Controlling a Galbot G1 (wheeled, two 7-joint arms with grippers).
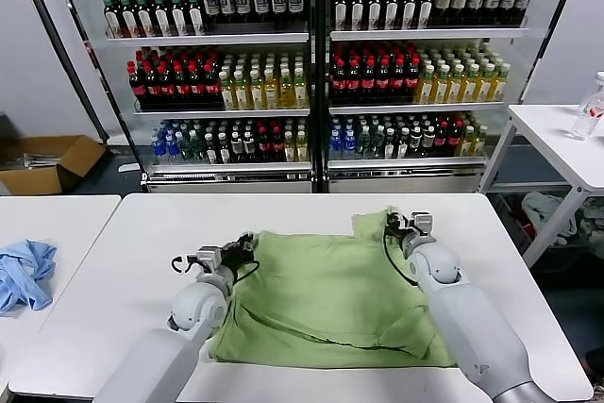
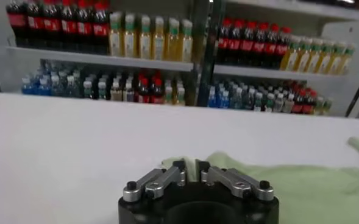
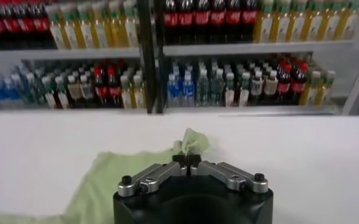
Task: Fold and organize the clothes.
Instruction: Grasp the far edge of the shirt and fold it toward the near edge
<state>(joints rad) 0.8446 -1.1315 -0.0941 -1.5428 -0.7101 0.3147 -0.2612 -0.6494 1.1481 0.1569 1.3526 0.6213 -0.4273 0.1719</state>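
Light green polo shirt [image 1: 330, 294] spread on the white table [image 1: 123, 261], its far corners pinched in the closed left gripper [image 1: 243, 245] and closed right gripper [image 1: 396, 225], a paired hold suited to drawing the far edge over evenly for folding.

Even, bright overhead light; white counter [image 1: 311, 219] slightly washed out, soft shadows only. Wrist views: bottle shelves [image 2: 167, 61] behind the counter blurred, near pincer housing soft too.

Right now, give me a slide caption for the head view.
Both hands pinch the far corners of the green polo shirt on the white table: left hand, right hand.
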